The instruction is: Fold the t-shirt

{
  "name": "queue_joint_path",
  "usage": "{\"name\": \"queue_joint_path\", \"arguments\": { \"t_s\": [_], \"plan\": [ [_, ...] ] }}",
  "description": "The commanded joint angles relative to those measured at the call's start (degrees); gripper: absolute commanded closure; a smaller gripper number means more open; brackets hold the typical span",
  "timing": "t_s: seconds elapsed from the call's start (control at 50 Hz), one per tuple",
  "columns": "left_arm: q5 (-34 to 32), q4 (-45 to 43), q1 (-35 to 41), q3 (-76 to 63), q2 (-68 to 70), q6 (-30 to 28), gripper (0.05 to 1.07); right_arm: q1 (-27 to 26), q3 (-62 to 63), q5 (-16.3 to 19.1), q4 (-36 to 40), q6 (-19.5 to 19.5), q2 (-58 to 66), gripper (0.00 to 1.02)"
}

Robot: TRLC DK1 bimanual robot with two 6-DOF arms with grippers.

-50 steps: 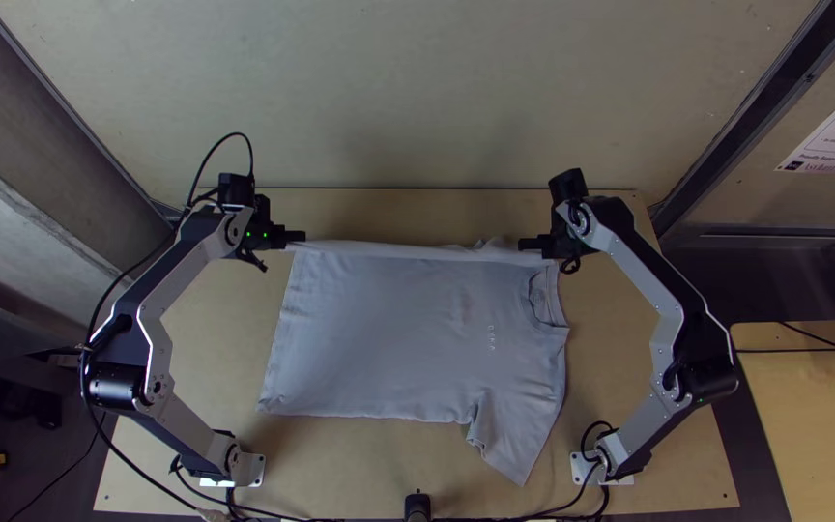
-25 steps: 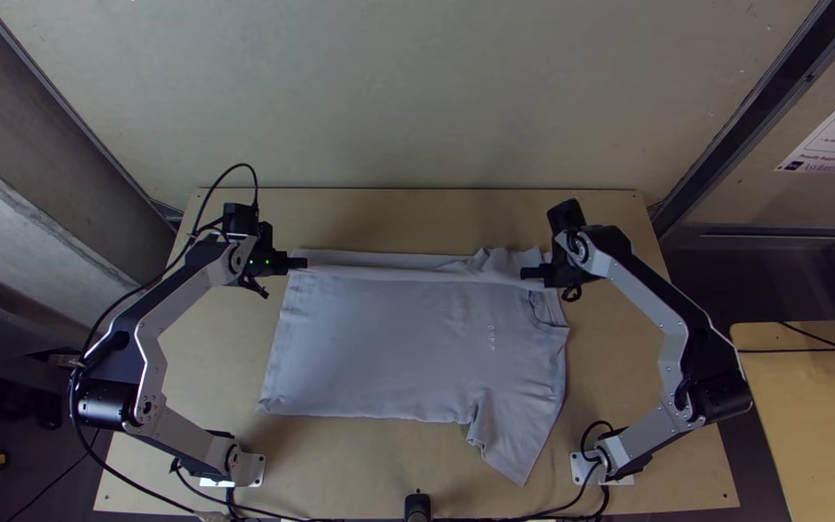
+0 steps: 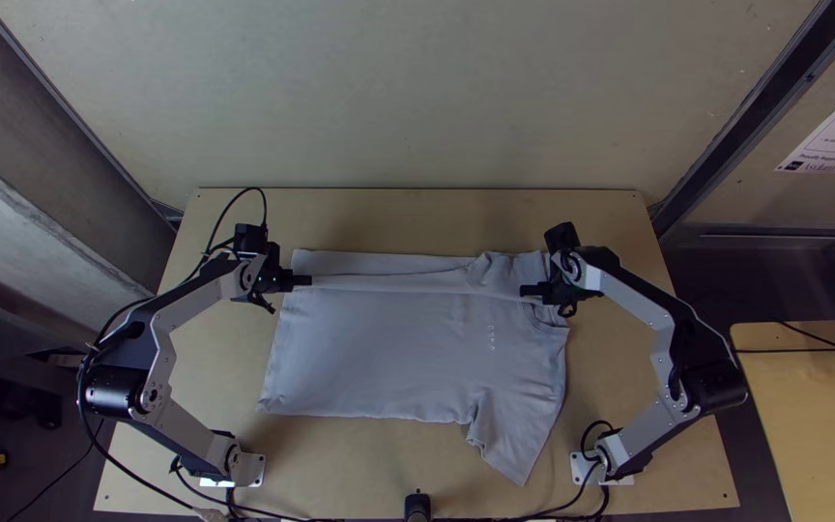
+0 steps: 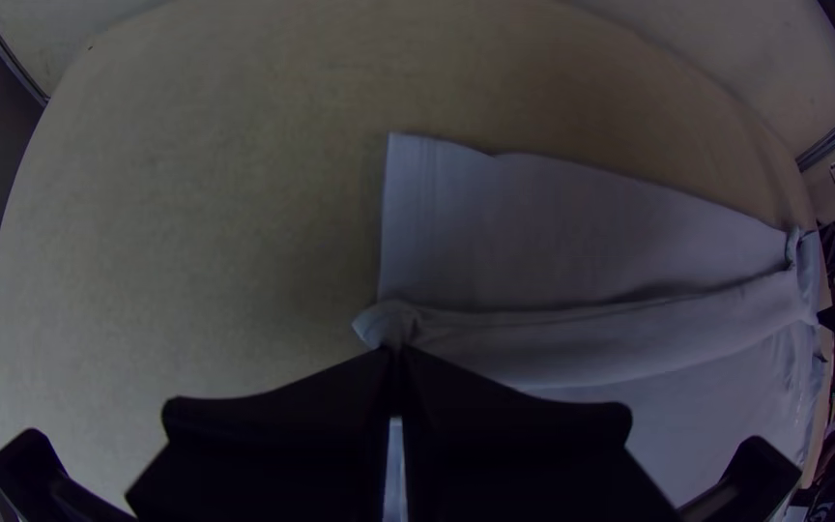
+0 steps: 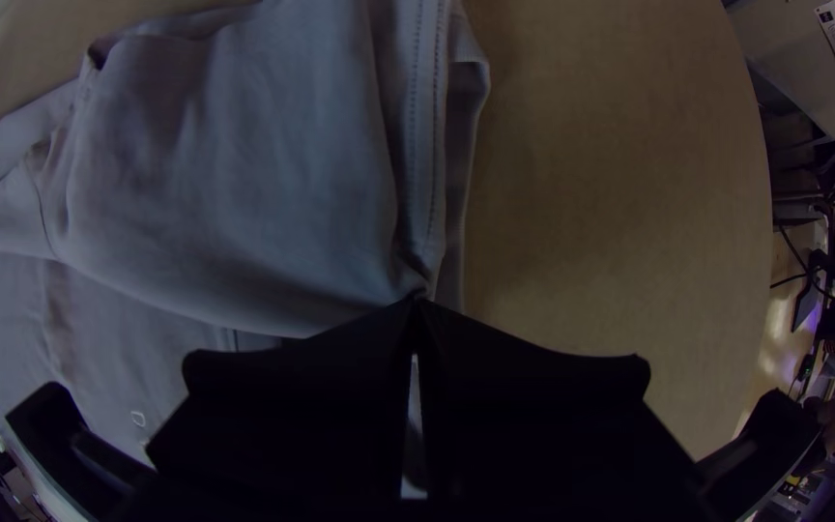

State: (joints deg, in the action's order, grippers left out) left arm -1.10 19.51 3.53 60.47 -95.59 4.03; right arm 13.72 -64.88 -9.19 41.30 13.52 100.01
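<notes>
The light grey t-shirt [image 3: 388, 353] lies spread on the table, its collar toward the right and one sleeve pointing to the near edge; its far side is drawn over toward the near side as a raised strip. At the strip's left end is my left gripper [image 3: 307, 280], at its right end, by the collar, my right gripper [image 3: 526, 290]. In the left wrist view my left gripper [image 4: 394, 356] is shut on a corner of the shirt [image 4: 572, 213]. My right gripper [image 5: 417, 304], in the right wrist view, is shut on the shirt's edge [image 5: 234, 184] beside a stitched hem.
Bare wooden table [image 3: 417, 215] extends beyond the shirt's far side and along its left and right. A small black object [image 3: 417, 505] stands at the middle of the near edge, with black cables beside it. A wall rises behind the table.
Both grippers have moved down the picture toward the near edge, carrying the held edge of the shirt. More of the cloth beyond the raised strip now lies uncovered on the table.
</notes>
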Motion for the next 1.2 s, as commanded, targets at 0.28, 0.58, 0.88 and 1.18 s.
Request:
{"name": "queue_joint_path", "arguments": {
  "t_s": [0.28, 0.58, 0.88, 1.18],
  "plan": [
    [-0.65, 3.52, -0.72, 0.97, 3.83, -0.78, 0.11, -5.28, -3.67, 2.42, 5.99, 2.21, -4.47, 0.11],
    [-5.49, 16.97, -2.74, 9.76, 12.36, -3.42, 0.1, -5.45, -8.86, 3.21, 14.16, 3.53, -15.63, 0.05],
    [-4.78, 31.82, -2.65, 13.27, 20.53, -7.02, 0.1, -4.66, -16.68, 3.21, 30.51, 5.82, -20.73, 0.04],
    [-4.08, 52.91, -1.86, 10.55, 25.89, -12.12, 0.1, 1.05, -14.31, 4.18, 38.77, 4.32, -26.97, 0.04]
  ]
}}
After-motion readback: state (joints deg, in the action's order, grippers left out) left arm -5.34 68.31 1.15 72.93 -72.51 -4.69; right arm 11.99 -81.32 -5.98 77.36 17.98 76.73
